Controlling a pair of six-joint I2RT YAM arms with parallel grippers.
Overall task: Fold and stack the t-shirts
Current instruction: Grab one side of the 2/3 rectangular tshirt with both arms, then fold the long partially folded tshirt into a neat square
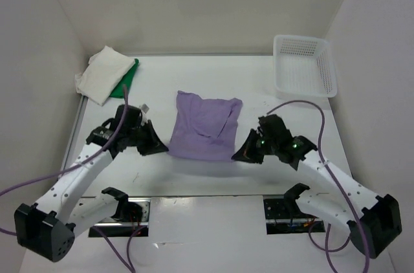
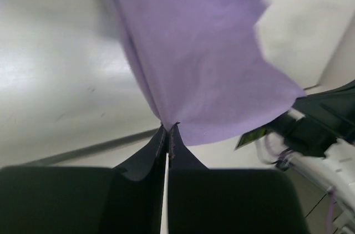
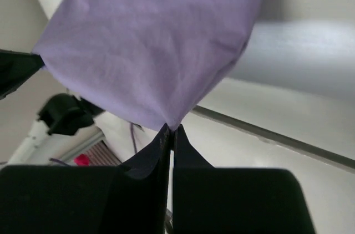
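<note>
The light purple t-shirt (image 1: 206, 125) lies partly folded in the middle of the table. My left gripper (image 1: 165, 149) is shut on its near left corner, seen pinched between the fingertips in the left wrist view (image 2: 168, 127). My right gripper (image 1: 237, 155) is shut on its near right corner, also pinched in the right wrist view (image 3: 171, 128). The purple cloth fills the upper part of both wrist views (image 2: 199, 51) (image 3: 155, 40). The white-cream t-shirt (image 1: 102, 74) lies folded on top of the bright green t-shirt (image 1: 127, 79) at the far left corner.
A white plastic lattice basket (image 1: 304, 66) stands at the far right. White walls close in the table on the left, back and right. Purple cables (image 1: 304, 106) loop from both arms.
</note>
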